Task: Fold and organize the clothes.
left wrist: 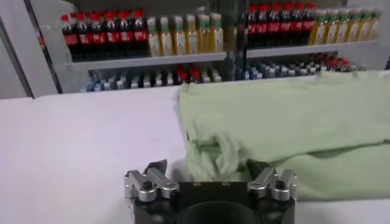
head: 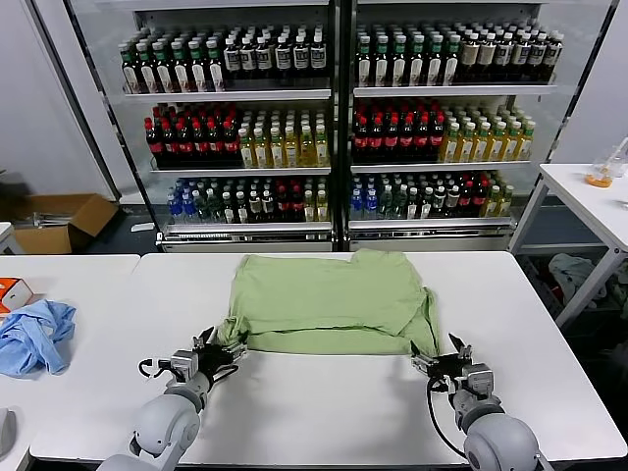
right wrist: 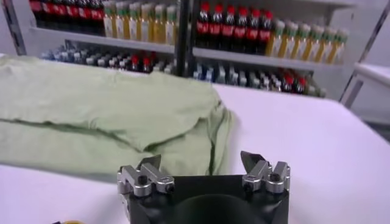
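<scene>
The clothes are one light green shirt [head: 329, 299], lying folded over on itself in the middle of the white table [head: 324, 402]. My left gripper [head: 218, 351] stands open at the shirt's near left corner. In the left wrist view a bunched fold of the shirt [left wrist: 213, 152] lies between the spread fingers of that gripper [left wrist: 207, 169], and nothing pinches it. At the near right corner, my right gripper [head: 439, 358] is open too. The right wrist view shows the shirt's hem [right wrist: 103, 103] just ahead of this gripper [right wrist: 200, 161], apart from its fingertips.
A light blue cloth [head: 34, 334] and an orange box [head: 12, 292] lie on the neighbouring table to the left. Glass-door fridges full of bottles [head: 334, 118] stand behind. Another white table [head: 599, 196] is at the right, and a cardboard box [head: 59, 221] sits on the floor.
</scene>
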